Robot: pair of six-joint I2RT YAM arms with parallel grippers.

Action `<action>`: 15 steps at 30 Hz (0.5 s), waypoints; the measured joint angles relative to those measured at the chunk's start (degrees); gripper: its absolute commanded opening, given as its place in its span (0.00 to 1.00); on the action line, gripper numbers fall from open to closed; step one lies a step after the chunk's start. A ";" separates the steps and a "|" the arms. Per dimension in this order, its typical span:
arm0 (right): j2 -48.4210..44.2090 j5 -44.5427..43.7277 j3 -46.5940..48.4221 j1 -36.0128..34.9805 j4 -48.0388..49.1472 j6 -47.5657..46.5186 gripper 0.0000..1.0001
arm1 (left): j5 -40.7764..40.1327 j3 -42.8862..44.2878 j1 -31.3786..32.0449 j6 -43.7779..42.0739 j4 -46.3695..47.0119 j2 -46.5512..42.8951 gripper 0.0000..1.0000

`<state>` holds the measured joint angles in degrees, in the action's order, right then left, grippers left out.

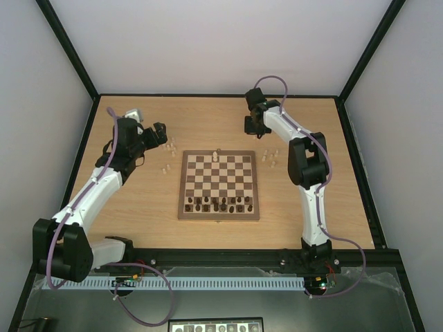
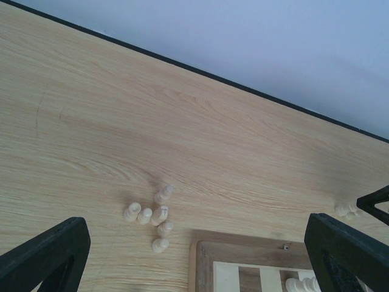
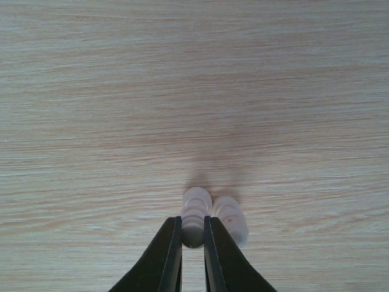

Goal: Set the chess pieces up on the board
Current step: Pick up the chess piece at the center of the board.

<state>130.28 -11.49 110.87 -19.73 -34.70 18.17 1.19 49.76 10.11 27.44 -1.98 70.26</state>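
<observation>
The board (image 1: 219, 185) lies mid-table, with one pale chess piece (image 1: 217, 155) on its far row. More pale chess pieces stand loose off its far left corner (image 1: 169, 148) and far right corner (image 1: 271, 158). My right gripper (image 3: 193, 234) is shut on one pale piece (image 3: 196, 210) just above the table, and a second pale piece (image 3: 230, 218) touches it on the right. My left gripper (image 2: 194, 228) hangs open and holds nothing. Below it stand several pale pieces (image 2: 152, 213) and the board's corner (image 2: 243, 255).
Dark brown chessmen (image 1: 218, 203) fill the board's two near rows. A black rail (image 1: 221, 95) borders the table's far edge, with white walls beyond. Bare wood lies between the board and the far edge.
</observation>
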 measured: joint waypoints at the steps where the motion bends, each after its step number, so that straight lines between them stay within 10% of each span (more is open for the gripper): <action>1: 0.00 0.15 0.02 -0.11 0.00 0.00 0.10 | 0.00 0.00 0.00 0.00 0.00 0.00 1.00; 15: 1.62 2.03 3.23 -4.61 -0.15 -0.02 0.10 | -0.02 0.00 0.00 0.02 0.07 0.00 0.99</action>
<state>131.90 -9.45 114.10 -24.34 -34.85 18.15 1.17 49.76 10.11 27.46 -1.91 70.26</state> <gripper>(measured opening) 0.103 0.995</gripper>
